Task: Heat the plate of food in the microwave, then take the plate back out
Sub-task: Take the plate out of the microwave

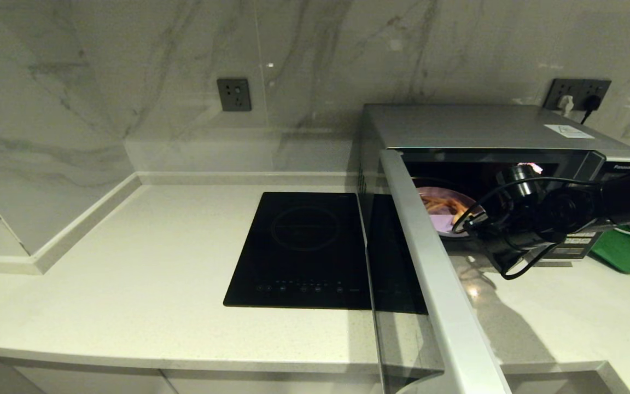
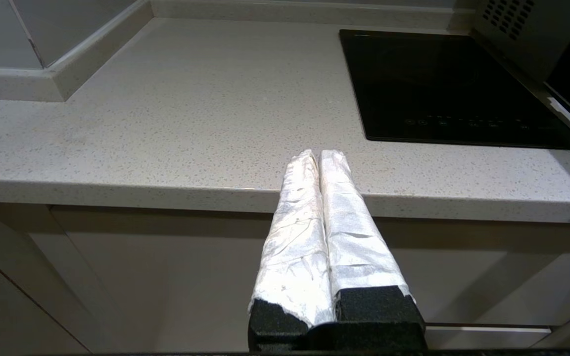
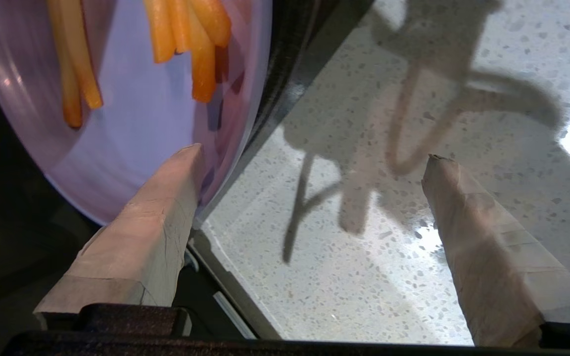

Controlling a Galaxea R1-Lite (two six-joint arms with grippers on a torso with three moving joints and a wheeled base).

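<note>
1. The microwave (image 1: 490, 131) stands on the surface (image 1: 129, 295) with its door (image 1: 430, 273) swung wide.
2. Inside sits the plate of food (image 1: 446, 210), orange sticks on lilac.
3. The right claw (image 3: 314, 158) is released at the cavity mouth, one finger (image 3: 166, 207) over the plate's rim.
4. The left claw (image 2: 319, 158) is clenched and empty, at the surface's front edge.

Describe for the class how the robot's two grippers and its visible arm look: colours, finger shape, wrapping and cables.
The left gripper has two long, tapering fingers wrapped in crinkled white tape on a black textured base. The right gripper has similar taped fingers, looking tan here. The right arm is black, with thin black cables looping around its wrist.
</note>
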